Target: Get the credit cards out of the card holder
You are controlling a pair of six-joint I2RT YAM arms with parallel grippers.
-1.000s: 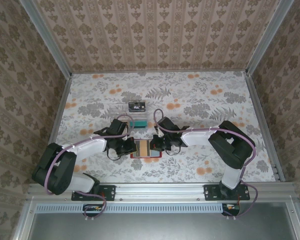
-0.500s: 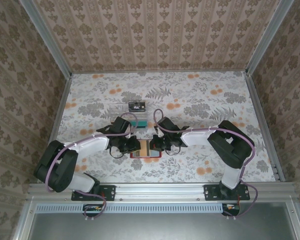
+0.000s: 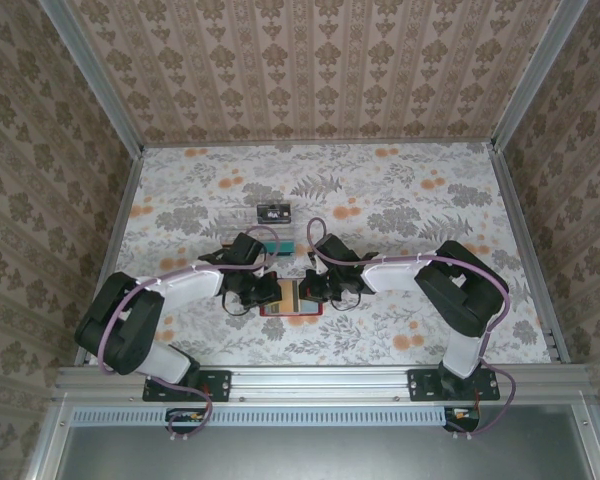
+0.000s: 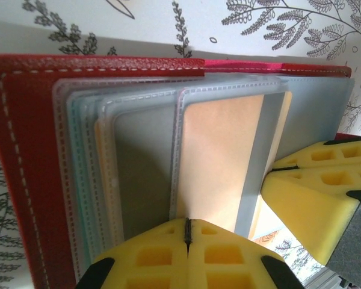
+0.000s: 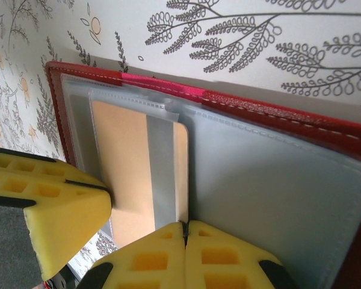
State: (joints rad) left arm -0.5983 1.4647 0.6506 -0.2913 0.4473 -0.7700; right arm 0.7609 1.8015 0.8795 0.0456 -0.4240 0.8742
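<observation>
The red card holder (image 3: 305, 309) lies open on the flowered table between both grippers, its clear sleeves fanned out (image 4: 24, 150) (image 5: 259, 103). A tan credit card (image 4: 222, 156) with a grey stripe sits in the innermost sleeve, one end poking out (image 5: 123, 162). My left gripper (image 3: 271, 292) (image 4: 188, 221) is shut, its pads pinching that sleeve's stitched edge. My right gripper (image 3: 307, 290) (image 5: 185, 226) is shut on the protruding edge of the tan card. Each wrist view also shows the other arm's yellow fingers (image 4: 307, 198) (image 5: 54, 211) close by.
A clear plastic tray (image 3: 242, 218) stands just behind the holder, with a black card (image 3: 272, 212) and a teal item (image 3: 276, 245) in it. Patterned walls enclose the table on three sides.
My left arm has slid a little to the right onto the holder and its jaws have closed. The right arm and the holder have stayed put.
</observation>
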